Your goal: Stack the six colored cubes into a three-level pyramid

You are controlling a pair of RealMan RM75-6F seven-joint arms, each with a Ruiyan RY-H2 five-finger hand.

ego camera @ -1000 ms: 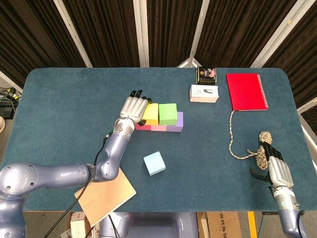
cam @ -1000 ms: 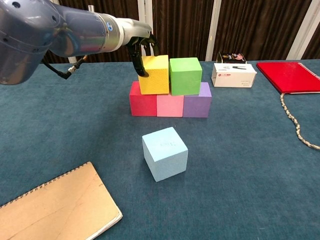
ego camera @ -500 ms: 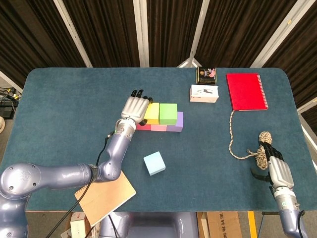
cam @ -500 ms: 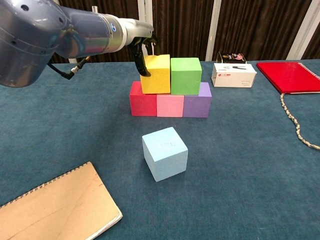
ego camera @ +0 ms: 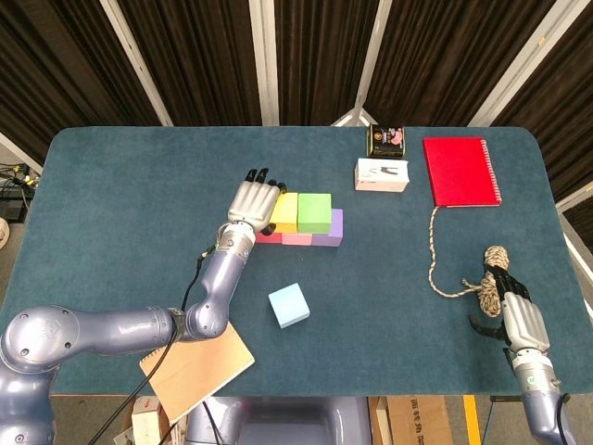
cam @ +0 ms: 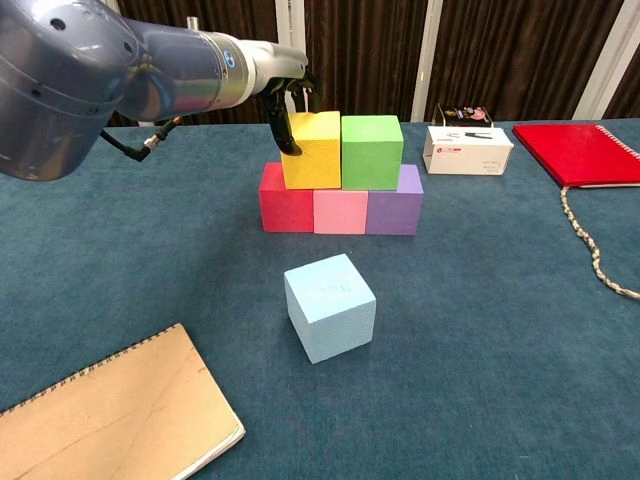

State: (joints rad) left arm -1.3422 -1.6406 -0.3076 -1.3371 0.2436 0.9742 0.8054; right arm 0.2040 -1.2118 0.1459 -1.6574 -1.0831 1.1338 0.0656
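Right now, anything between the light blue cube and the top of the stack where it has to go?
Nothing visible. The light blue cube sits alone in front of the stack; bare table lies between. The yellow cube and green cube have clear tops. The left robot hand touches the yellow cube's left side, near the drop spot.

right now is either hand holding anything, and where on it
The left hand grips the yellow cube by its upper left side. The right hand holds nothing.
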